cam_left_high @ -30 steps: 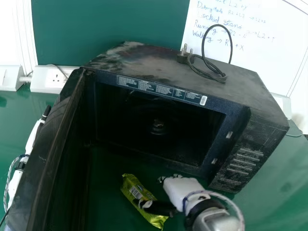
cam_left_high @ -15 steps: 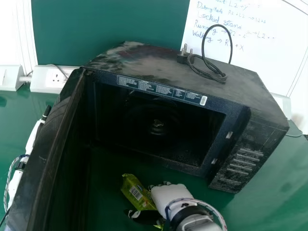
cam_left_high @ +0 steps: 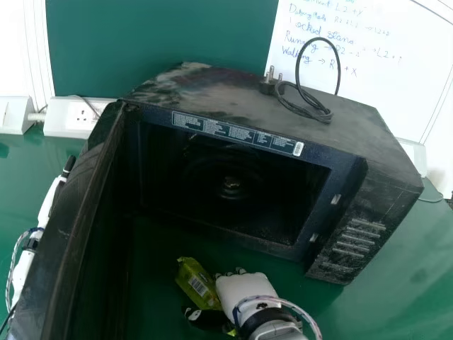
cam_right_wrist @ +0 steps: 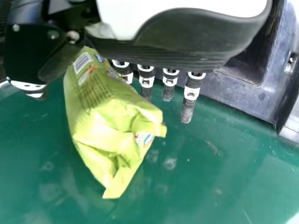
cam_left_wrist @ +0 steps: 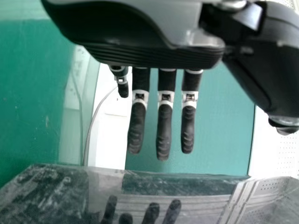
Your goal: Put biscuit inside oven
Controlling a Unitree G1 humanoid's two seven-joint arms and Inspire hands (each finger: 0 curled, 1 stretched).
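Lower centre: right hand (cam_left_high: 246, 292) open about biscuit packet (cam_left_high: 195, 280); an off-centre pinch, we judge, could squeeze it loose. Left hand (cam_left_high: 47, 202) open, far left.

The whiteboard (cam_left_high: 396, 99) glows bright white, while the oven's interior (cam_left_high: 283, 191) lies in deep shadow.
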